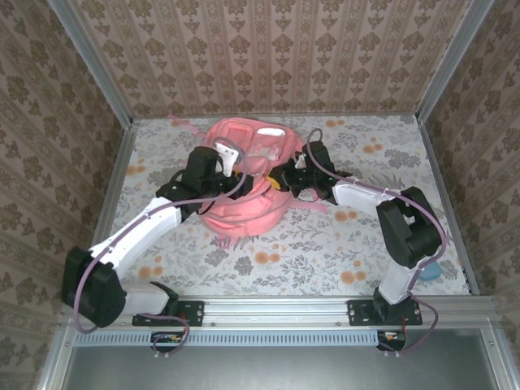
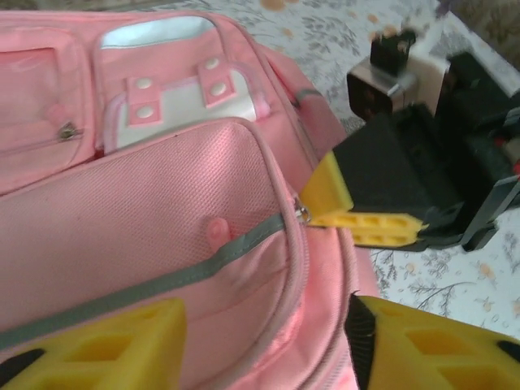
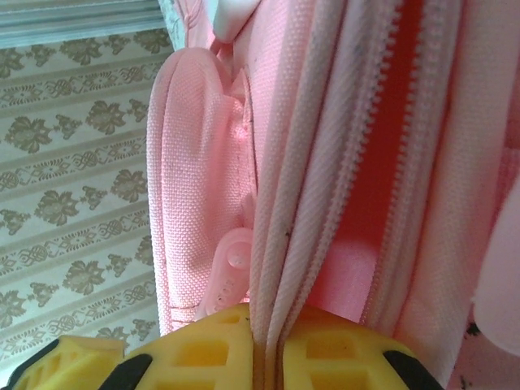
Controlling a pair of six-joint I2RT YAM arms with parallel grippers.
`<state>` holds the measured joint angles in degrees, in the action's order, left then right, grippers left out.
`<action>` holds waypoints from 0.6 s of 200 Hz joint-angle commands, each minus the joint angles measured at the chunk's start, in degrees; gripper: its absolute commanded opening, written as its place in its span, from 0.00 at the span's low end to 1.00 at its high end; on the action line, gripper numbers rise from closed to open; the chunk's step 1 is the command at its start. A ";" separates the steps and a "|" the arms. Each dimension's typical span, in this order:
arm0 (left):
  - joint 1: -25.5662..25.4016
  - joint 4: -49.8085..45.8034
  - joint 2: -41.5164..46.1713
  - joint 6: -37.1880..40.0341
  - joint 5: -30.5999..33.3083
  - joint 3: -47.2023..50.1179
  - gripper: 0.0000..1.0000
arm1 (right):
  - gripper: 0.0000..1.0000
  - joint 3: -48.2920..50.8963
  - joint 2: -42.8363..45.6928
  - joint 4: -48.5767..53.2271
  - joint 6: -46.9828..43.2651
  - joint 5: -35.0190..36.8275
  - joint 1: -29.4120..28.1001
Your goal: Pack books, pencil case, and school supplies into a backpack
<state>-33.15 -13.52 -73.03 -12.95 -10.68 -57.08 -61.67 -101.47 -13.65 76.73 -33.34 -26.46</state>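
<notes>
The pink backpack (image 1: 244,215) lies in the middle of the table, front pockets up. My left gripper (image 2: 268,357) hovers open at its left side, its yellow fingers (image 2: 106,349) wide apart over the zipped edge of the backpack (image 2: 146,211). My right gripper (image 1: 279,180) is at the bag's right side, shut on the backpack's zipper edge. In the left wrist view the right gripper (image 2: 313,213) pinches right by the metal zipper slider (image 2: 303,214). In the right wrist view its fingertips (image 3: 268,349) clamp the pale zipper tape (image 3: 301,203). The books, pencil case and school supplies are hidden.
A pale blue object (image 1: 431,270) lies at the table's right edge beside the right arm's elbow. Pink straps (image 1: 309,207) trail from the bag toward the right. Patterned walls close in the table on three sides.
</notes>
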 commanded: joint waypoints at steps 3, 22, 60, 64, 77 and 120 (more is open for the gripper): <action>0.03 -9.46 4.15 -15.59 2.91 -0.47 0.62 | 0.10 -4.41 -1.97 -8.03 -0.08 0.14 -2.77; -0.97 -10.43 6.54 -22.36 1.12 1.59 0.63 | 0.10 -5.93 -3.53 -9.60 0.09 0.99 -3.97; -3.91 -5.38 7.30 -32.29 -1.30 5.85 0.60 | 0.10 -7.92 -5.66 -10.44 0.17 1.29 -5.09; -4.21 -4.75 7.15 -32.88 -1.07 6.13 0.59 | 0.10 -7.94 -5.73 -10.48 0.18 1.40 -5.17; -4.71 -3.93 6.35 -34.64 0.30 6.74 0.54 | 0.10 -7.94 -5.79 -10.53 0.09 1.70 -5.34; -5.17 1.76 2.06 -37.97 0.31 7.95 0.43 | 0.10 -7.79 -6.04 -10.70 0.23 1.88 -5.78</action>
<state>-37.91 -16.91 -69.32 -46.48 -10.63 -49.93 -66.92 -107.44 -19.25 76.77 -31.27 -31.22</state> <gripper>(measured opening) 0.455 0.098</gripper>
